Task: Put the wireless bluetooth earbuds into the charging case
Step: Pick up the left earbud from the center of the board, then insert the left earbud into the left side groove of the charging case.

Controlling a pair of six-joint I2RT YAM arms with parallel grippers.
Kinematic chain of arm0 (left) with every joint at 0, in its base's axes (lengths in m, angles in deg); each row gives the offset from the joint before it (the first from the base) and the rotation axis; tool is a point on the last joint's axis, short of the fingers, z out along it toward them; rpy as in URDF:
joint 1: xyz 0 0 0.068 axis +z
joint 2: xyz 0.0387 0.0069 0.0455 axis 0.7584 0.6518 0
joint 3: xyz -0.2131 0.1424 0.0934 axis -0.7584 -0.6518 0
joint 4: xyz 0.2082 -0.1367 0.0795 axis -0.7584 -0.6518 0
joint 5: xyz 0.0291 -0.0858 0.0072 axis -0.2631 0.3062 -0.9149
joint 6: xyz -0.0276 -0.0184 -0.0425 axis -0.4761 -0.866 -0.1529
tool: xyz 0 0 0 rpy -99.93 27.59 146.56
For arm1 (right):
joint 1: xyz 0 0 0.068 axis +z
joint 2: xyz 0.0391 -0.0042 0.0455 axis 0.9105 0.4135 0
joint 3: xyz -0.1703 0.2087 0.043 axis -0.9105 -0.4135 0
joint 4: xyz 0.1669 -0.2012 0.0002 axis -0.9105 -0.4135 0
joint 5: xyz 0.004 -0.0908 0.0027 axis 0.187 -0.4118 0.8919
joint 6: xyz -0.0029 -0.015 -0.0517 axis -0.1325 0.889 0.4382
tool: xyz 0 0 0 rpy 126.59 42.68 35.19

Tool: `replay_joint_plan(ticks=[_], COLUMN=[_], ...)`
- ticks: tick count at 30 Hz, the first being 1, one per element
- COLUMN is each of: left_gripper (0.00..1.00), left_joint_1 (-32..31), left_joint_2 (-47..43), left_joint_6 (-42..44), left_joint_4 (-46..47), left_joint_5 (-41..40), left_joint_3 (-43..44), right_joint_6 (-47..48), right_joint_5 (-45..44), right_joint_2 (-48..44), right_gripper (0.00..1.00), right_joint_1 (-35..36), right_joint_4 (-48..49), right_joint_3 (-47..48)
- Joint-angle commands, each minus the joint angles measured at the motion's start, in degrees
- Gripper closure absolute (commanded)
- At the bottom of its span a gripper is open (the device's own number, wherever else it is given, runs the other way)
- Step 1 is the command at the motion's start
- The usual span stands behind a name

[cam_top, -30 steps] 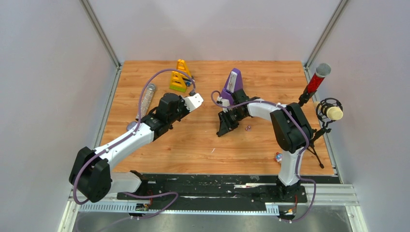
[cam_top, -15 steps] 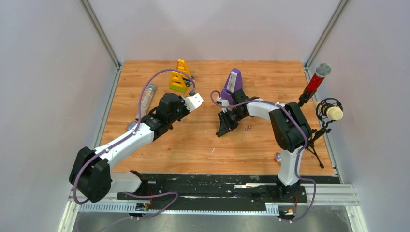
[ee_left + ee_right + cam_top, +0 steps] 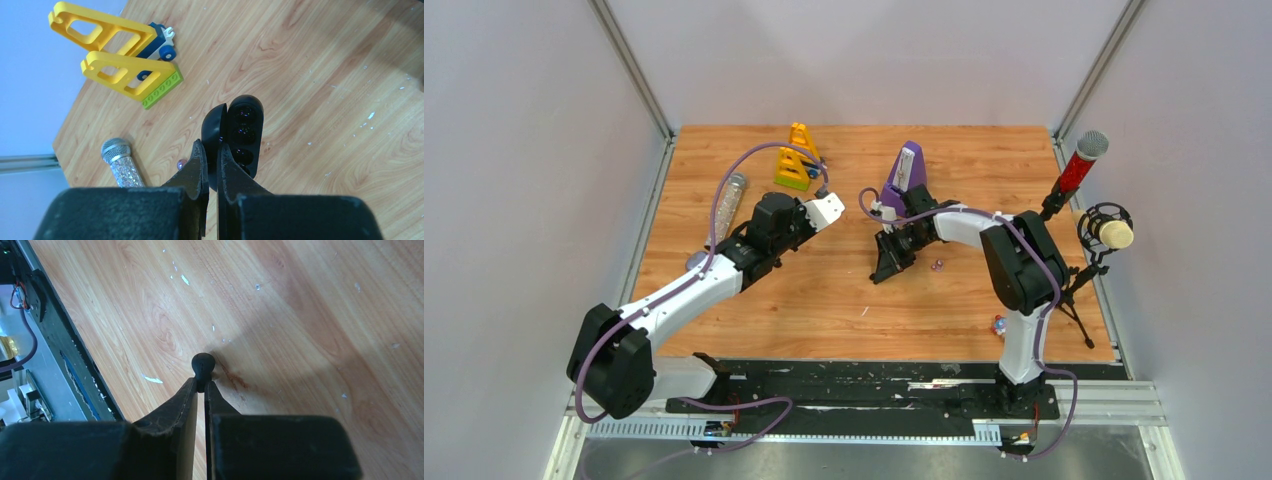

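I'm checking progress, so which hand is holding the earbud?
The right hand, pinching the small black earbud at its fingertips; the left hand instead grips the open black case.

Your charging case [image 3: 239,131] is small, black and shiny. It is open like a shell, pinched in the left gripper [image 3: 210,146] over the desk [image 3: 325,75]. Its inside is dark and shiny, so you cannot tell if a bud sits in it. One tiny round black earbud [image 3: 203,364] is nipped at the very tips of the right gripper [image 3: 201,384], close to the desk.
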Motion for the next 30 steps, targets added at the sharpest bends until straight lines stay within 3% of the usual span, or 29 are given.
replay_joint_plan(ticks=[1,4,19,25,30], left_gripper=[1.0,1.0,1.0,1.0,1.0], left_joint_1=[-0.28,-0.28,-0.3,-0.39,-1.8], left_joint_2=[-0.98,-0.88,2.88,9.09,16.21], left_joint_6=[-0.38,-0.4,-0.9,-0.95,-3.44], left_joint_4=[1.91,1.8,-6.04,-13.22,-20.12], left_joint_5=[0.95,1.13,9.9,13.48,10.38], left_joint_3=[0.14,0.13,5.93,12.39,19.42], right_joint_6=[2.78,4.64,23.84,33.32,41.05], right_joint_5=[0.79,-0.41,-15.76,-21.43,-30.0], right_joint_2=[-3.94,-7.83,-36.5,-41.41,-42.24], right_gripper=[0.94,0.98,0.97,0.97,0.97], right_joint_1=[-0.31,-0.36,0.15,5.07,11.83], right_joint_4=[0.48,0.86,4.57,5.2,7.98], right_joint_3=[0.46,-0.62,-10.13,-11.14,-12.16])
